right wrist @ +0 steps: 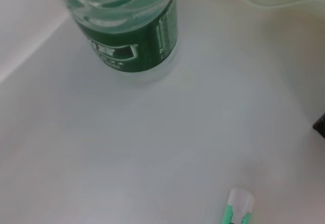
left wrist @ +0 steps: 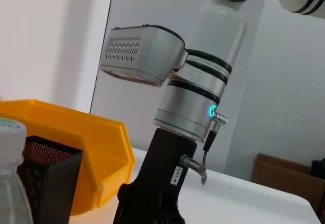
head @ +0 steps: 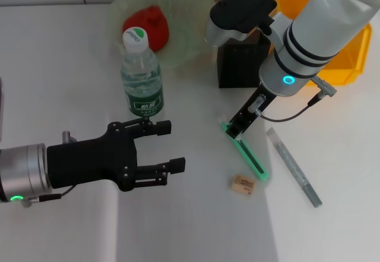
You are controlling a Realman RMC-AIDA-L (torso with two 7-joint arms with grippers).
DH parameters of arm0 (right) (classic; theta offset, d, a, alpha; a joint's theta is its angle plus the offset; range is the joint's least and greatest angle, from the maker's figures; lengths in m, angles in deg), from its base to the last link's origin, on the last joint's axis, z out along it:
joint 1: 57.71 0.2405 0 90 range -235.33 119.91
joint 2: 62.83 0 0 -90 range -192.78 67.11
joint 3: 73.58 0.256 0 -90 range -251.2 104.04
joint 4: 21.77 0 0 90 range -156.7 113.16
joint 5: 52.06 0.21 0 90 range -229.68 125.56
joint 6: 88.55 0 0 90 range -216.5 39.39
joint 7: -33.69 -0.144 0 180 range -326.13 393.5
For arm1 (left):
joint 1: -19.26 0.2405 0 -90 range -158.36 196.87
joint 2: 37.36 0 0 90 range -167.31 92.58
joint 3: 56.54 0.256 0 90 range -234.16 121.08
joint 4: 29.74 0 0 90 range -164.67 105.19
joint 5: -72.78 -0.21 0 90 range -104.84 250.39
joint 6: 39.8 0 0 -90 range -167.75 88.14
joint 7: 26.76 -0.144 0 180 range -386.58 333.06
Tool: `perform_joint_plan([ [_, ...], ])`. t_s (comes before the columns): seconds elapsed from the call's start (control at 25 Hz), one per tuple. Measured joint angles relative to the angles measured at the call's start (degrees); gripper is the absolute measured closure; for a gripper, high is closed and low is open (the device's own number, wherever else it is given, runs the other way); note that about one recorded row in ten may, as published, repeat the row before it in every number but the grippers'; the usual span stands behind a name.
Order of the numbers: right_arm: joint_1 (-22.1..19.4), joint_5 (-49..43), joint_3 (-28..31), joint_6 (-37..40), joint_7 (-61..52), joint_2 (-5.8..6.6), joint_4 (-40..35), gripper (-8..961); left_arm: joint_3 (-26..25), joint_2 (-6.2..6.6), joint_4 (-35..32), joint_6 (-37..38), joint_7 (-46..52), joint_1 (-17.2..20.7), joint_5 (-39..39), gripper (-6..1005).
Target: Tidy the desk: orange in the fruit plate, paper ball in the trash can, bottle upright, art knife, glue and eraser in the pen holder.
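Right gripper (head: 237,128) is down at the table, its tip at the far end of the green art knife (head: 248,155), which lies flat and slants away toward the eraser (head: 243,184); I'd guess it is going for that end because it gives the cleanest pinch, but from where I stand I cannot tell whether its jaws are apart or already closed on the handle. Just behind it stands the black mesh pen holder (head: 237,63), close enough that a lift and a short carry should do. A grey glue stick (head: 294,167) lies to one side, apart from the knife. Left gripper (head: 163,146) hangs low over the table with its fingers spread and nothing between them, just in front of the bottle (head: 141,75), which already stands upright. Beyond that, the orange (head: 148,24) sits in the pale green fruit plate (head: 190,6), and a yellow bin (head: 350,60) waits behind the right arm.
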Motion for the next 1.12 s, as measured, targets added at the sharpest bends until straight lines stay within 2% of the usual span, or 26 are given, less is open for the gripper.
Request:
perform_joint_plan([
  [0.08, 0.00, 0.43, -0.47, -0.34, -0.01, 0.00, 0.08, 563, 0.12, -0.04, 0.06, -0.09, -0.01, -0.11, 0.00, 199],
  [0.48, 0.47, 2.94, -2.78, -0.95, 0.05, 0.00, 0.71, 559, 0.23, -0.37, 0.09, -0.87, -0.01, -0.33, 0.00, 199],
  [1.12, 1.49, 2.94, -2.86, -2.33, -0.01, 0.00, 3.47, 561, 0.23, -0.64, 0.07, -1.66, -0.01, -0.36, 0.00, 199],
])
